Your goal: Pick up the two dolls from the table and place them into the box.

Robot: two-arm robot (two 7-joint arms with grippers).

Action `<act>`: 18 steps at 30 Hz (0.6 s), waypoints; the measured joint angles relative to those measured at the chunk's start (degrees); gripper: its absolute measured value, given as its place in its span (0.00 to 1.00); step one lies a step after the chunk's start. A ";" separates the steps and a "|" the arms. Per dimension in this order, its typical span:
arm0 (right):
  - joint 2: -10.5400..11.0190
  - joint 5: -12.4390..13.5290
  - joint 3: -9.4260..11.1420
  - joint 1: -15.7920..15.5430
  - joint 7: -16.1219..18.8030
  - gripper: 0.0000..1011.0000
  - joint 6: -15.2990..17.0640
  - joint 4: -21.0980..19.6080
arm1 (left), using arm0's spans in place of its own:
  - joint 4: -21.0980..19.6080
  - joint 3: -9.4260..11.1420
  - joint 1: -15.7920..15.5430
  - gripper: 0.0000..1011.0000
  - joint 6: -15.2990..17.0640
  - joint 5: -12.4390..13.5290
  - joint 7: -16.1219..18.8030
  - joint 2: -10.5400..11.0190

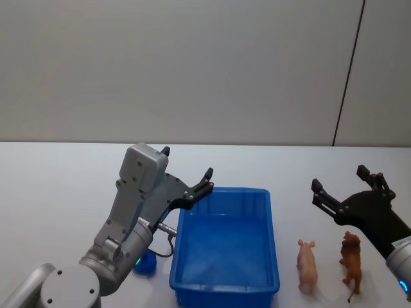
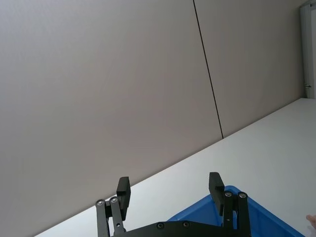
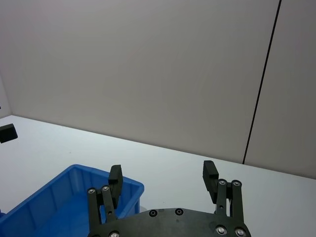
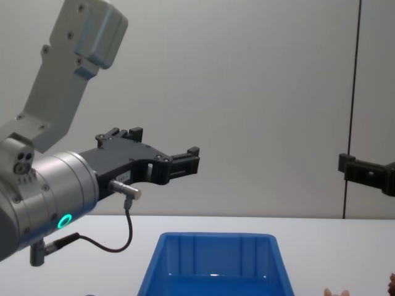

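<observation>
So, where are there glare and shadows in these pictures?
Head view: soft, even light; the pig and the brown doll throw only faint shadows on the table, and the box floor shows a pale sheen. Chest view: a small bright glint on that floor. Wrist views: the open left gripper and right gripper stand dark against an evenly lit wall.

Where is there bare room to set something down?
Bare table lies behind the blue box, toward the wall. The box's inside is free. Crowded: left end effector by its left rim; pink pig, brown doll, right end effector on its right.
</observation>
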 joint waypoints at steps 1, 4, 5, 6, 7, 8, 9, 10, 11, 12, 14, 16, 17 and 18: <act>0.00 0.00 0.00 0.00 0.00 0.99 0.00 0.00 | 0.00 0.00 0.00 0.99 0.00 0.00 0.00 0.00; 0.00 0.00 0.00 0.00 0.00 0.99 0.00 0.00 | 0.00 0.00 0.00 0.99 0.00 0.00 0.00 0.00; 0.00 0.00 0.00 0.00 0.00 0.99 0.00 0.00 | 0.00 0.00 0.00 0.99 0.00 0.00 0.00 0.00; 0.00 0.00 0.00 0.00 0.00 0.99 0.00 0.00 | 0.00 0.00 0.00 0.99 0.00 0.00 0.00 0.00; 0.00 0.00 0.00 0.00 0.00 0.99 0.00 0.00 | 0.00 0.00 0.00 0.99 0.00 0.00 0.00 0.00; 0.00 0.00 0.00 0.00 0.00 0.99 0.00 0.00 | 0.00 0.00 0.00 0.99 0.00 0.00 0.00 0.00; 0.00 0.00 0.00 0.00 0.00 0.99 0.00 0.00 | 0.00 0.00 0.00 0.99 0.00 0.00 0.00 0.00; 0.00 0.00 0.00 0.00 0.00 0.99 0.00 0.00 | 0.00 0.00 0.00 0.99 0.00 0.00 0.00 0.00; 0.00 0.00 0.00 0.00 0.00 0.99 0.00 0.00 | 0.00 0.00 0.00 0.99 0.00 0.00 0.00 0.00; 0.00 0.00 0.00 0.00 0.00 0.99 0.00 0.00 | 0.00 0.00 0.00 0.99 0.00 0.00 0.00 0.00; 0.00 0.00 0.00 0.00 0.00 0.99 0.00 0.00 | 0.00 0.00 0.00 0.99 0.00 0.00 0.00 0.00; 0.00 0.00 0.00 0.00 0.00 0.99 0.00 0.00 | 0.00 0.00 0.00 0.99 0.00 0.00 0.00 0.00; 0.00 0.00 0.00 0.00 0.00 0.99 0.00 0.00 | 0.00 0.00 0.00 0.99 0.00 0.00 0.00 0.00; 0.00 0.00 0.00 0.00 0.00 0.99 0.00 0.00 | 0.00 0.00 0.00 0.99 0.00 0.00 0.00 0.00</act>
